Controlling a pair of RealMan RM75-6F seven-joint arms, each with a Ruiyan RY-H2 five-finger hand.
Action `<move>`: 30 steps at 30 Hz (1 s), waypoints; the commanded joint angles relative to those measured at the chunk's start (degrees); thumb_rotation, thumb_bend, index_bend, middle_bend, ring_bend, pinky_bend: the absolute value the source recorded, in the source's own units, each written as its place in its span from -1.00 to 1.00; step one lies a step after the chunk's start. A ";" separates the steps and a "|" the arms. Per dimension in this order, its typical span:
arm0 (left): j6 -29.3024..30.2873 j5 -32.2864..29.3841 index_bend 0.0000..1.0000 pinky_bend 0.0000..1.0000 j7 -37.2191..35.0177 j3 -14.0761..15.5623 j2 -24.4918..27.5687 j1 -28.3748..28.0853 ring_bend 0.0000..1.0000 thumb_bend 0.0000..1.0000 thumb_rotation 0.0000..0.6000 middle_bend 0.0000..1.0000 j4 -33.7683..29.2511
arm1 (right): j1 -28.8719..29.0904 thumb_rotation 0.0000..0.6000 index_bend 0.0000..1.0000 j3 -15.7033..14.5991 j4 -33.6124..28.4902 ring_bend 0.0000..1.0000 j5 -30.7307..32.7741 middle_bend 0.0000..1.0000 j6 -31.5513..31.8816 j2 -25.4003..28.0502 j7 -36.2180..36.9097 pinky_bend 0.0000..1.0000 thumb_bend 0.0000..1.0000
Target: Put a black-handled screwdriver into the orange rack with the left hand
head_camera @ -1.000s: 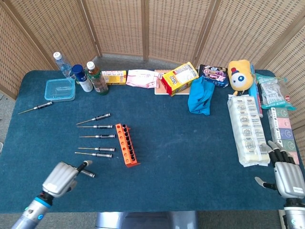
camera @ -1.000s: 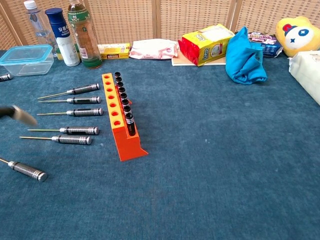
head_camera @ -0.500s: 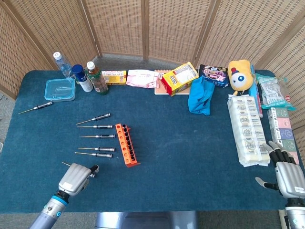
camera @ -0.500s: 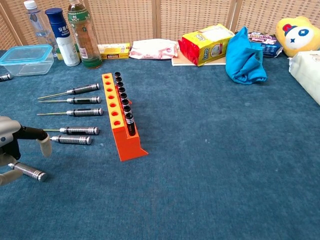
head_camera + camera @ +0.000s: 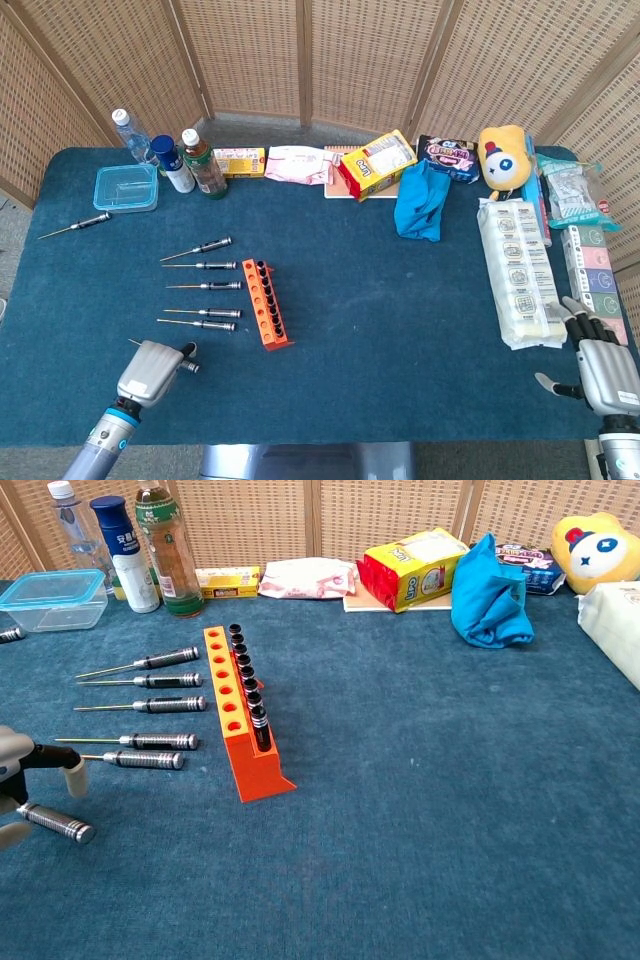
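The orange rack (image 5: 266, 304) (image 5: 236, 727) stands left of the table's middle, with several black handles in one row of its holes. Several black-handled screwdrivers (image 5: 206, 287) (image 5: 150, 704) lie side by side to its left. One more screwdriver (image 5: 187, 366) (image 5: 56, 822) lies nearer the front edge. My left hand (image 5: 148, 369) (image 5: 18, 780) hovers over this one's shaft, one finger (image 5: 72, 777) on the far side and another on the near side, not closed on it. My right hand (image 5: 606, 373) hovers at the front right corner, fingers spread and empty.
A lone screwdriver (image 5: 76, 227) lies far left. Bottles (image 5: 205, 165), a clear box (image 5: 126, 187), snack packs (image 5: 378, 165), a blue cloth (image 5: 420, 202), a yellow plush (image 5: 503, 155) and white packs (image 5: 519, 270) line the back and right.
My left hand came in from the left and dropped over the nearest screwdriver, then drew slightly back leftward. The screwdriver lies where it was. The right hand has not moved.
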 commanded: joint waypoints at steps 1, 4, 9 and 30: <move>0.42 0.15 -0.23 1.00 -0.69 0.38 -0.62 0.12 1.00 -0.30 1.00 1.00 1.31 | 0.12 1.00 -0.74 -0.12 -0.04 -0.81 0.01 -0.88 -0.31 -0.05 -0.13 -0.72 -0.76; 1.05 0.58 -0.23 1.00 -0.92 0.57 -1.28 0.18 1.00 -0.30 1.00 1.00 2.51 | 0.20 1.00 -0.74 -0.21 -0.17 -0.80 0.06 -0.88 -0.52 -0.03 -0.30 -0.72 -0.76; 1.12 0.34 -0.23 1.00 -1.58 0.87 -2.93 0.20 1.00 -0.30 1.00 1.00 4.81 | 0.32 1.00 -0.74 -0.28 -0.30 -0.80 0.27 -0.88 -0.90 0.06 -0.20 -0.72 -0.76; 3.13 -0.12 -0.23 1.00 -0.04 1.15 -6.96 0.46 1.00 -0.26 1.00 1.00 8.50 | 0.43 1.00 -0.74 -0.48 -0.56 -0.78 0.26 -0.88 -1.20 0.54 0.54 -0.72 -0.75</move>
